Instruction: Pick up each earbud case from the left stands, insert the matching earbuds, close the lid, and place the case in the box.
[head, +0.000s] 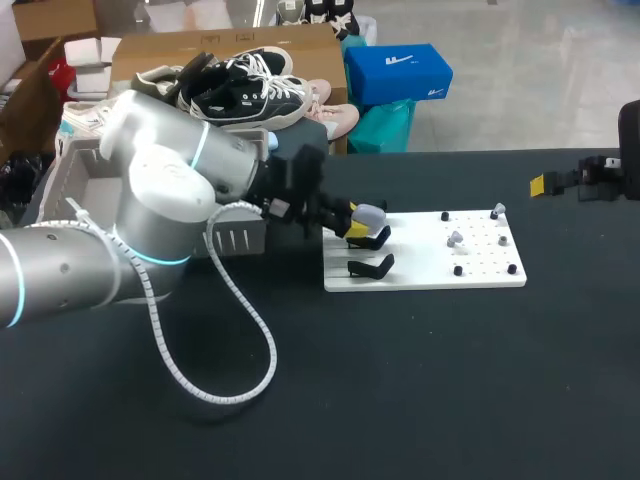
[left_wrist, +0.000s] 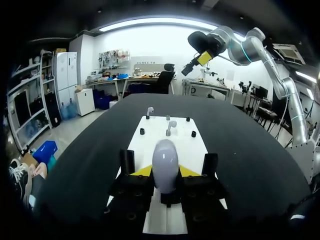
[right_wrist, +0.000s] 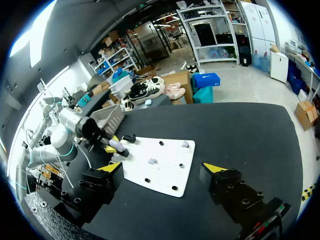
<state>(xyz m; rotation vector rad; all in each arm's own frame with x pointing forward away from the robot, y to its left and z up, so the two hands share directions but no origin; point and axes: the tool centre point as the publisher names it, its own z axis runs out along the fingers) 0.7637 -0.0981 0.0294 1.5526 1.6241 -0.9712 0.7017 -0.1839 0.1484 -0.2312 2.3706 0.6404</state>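
A pale grey earbud case (head: 371, 214) (left_wrist: 165, 164) stands upright between the yellow fingertips of my left gripper (head: 360, 226) (left_wrist: 165, 172), which is shut on it from both sides. It is over the middle black stand at the left end of the white board (head: 420, 268) (left_wrist: 175, 145); whether it rests on the stand I cannot tell. The nearer black stand (head: 370, 267) holds nothing. Two small grey earbuds (head: 455, 240) (head: 498, 210) (left_wrist: 171, 126) (left_wrist: 149, 111) sit on pegs further along the board. My right gripper (head: 560, 182) (right_wrist: 160, 175) hangs open high above the table's right side.
A grey box (head: 85, 175) (right_wrist: 107, 115) stands at the table's back left, partly hidden behind my left arm. A white cable loops from that arm onto the black tabletop (head: 230, 385). Small black pegs (head: 458, 271) dot the board.
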